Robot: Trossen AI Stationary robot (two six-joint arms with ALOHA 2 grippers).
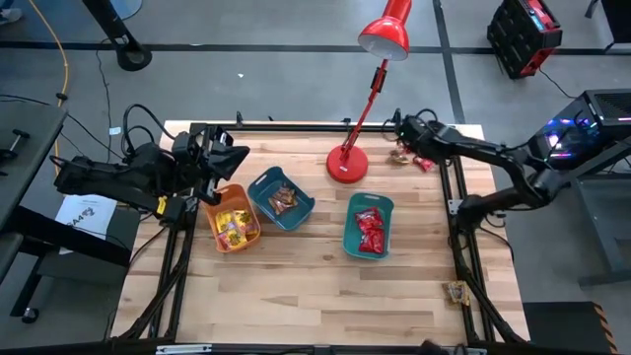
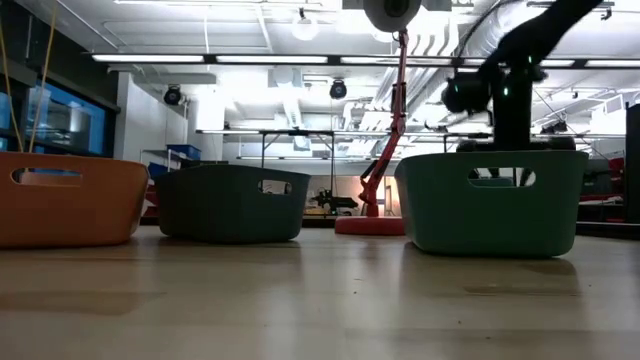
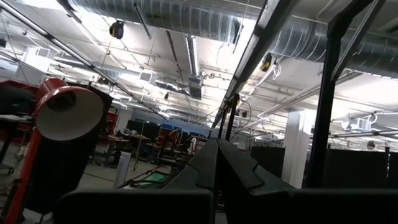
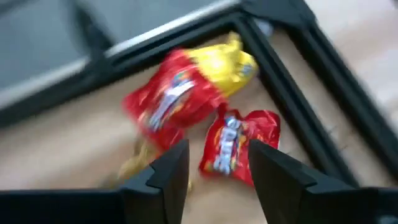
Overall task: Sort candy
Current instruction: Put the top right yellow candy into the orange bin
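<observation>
Loose candy lies in a small pile at the table's far right corner. In the right wrist view it shows as a large red packet, a yellow one and a small red packet. My right gripper hangs open just above the pile, tilted down, one finger on each side of the small red packet; I see no touch. My left gripper is shut on nothing and held up over the table's far left, beside the orange bin.
The orange bin holds yellow candy. One teal bin holds brown-orange candy and another holds red. A red desk lamp stands just left of the pile. Black frame bars run close by it. One packet lies at the near right edge.
</observation>
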